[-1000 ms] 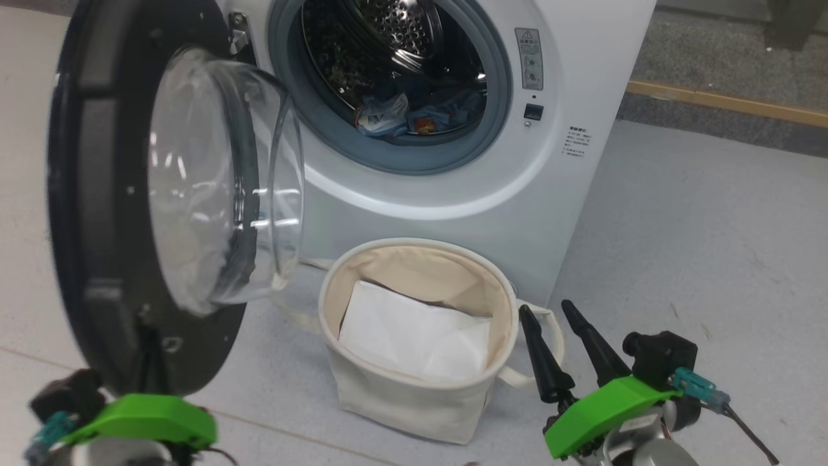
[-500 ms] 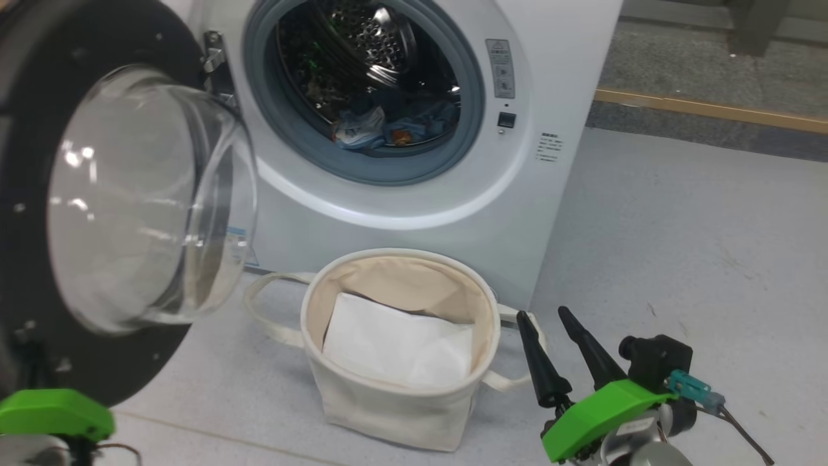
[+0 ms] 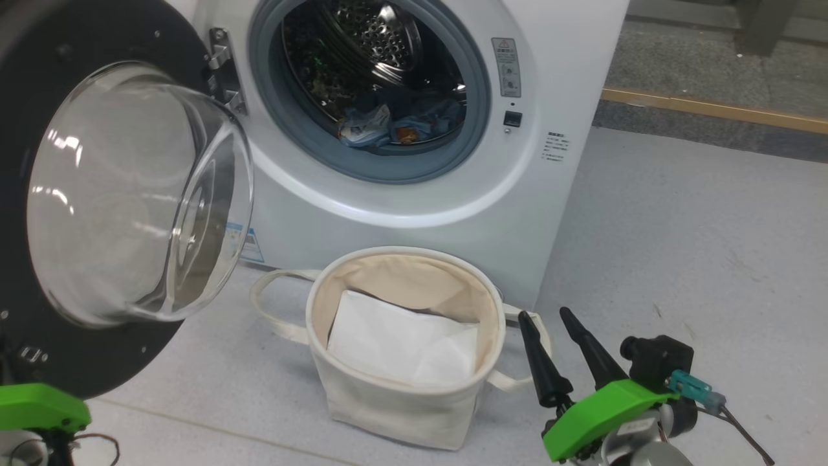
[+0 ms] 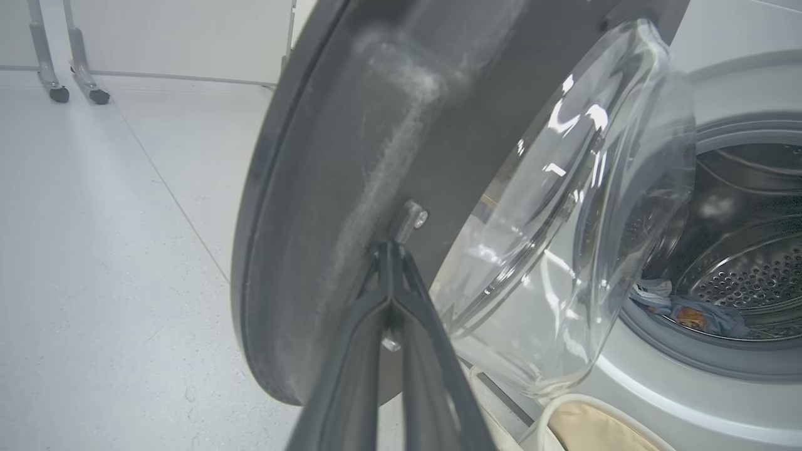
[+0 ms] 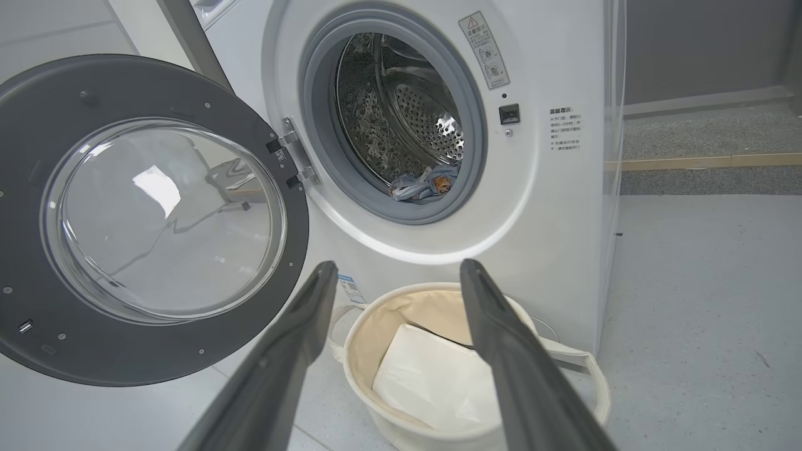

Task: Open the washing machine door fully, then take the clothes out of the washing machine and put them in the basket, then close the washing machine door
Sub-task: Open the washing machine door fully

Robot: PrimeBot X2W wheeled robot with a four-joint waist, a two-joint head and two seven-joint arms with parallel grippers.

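Observation:
The white washing machine (image 3: 401, 220) stands ahead with its door (image 3: 39, 39) swung out to the left, glass dome facing me. Light blue clothes (image 3: 401, 126) lie at the drum's front lip, also seen as clothes (image 5: 423, 185). The cream basket (image 3: 310, 310) sits on the floor below the opening, holding a flat white sheet. My left gripper (image 4: 388, 247) is shut, its tips pressed on the door's inner face (image 4: 351, 125) just below a small latch; in the head view its fingers are barely seen against the dark door. My right gripper (image 3: 542, 315) is open, right of the basket.
Grey floor (image 3: 679, 226) lies free to the machine's right. A wooden strip (image 3: 711, 107) borders darker carpet at the back right. Castor legs (image 4: 75, 88) stand far off behind the door. The basket's loop handle (image 3: 272, 304) trails toward the door.
The door has swung further out and to the left with my left gripper against it. The head camera has shifted. The right gripper has stayed where it was, open.

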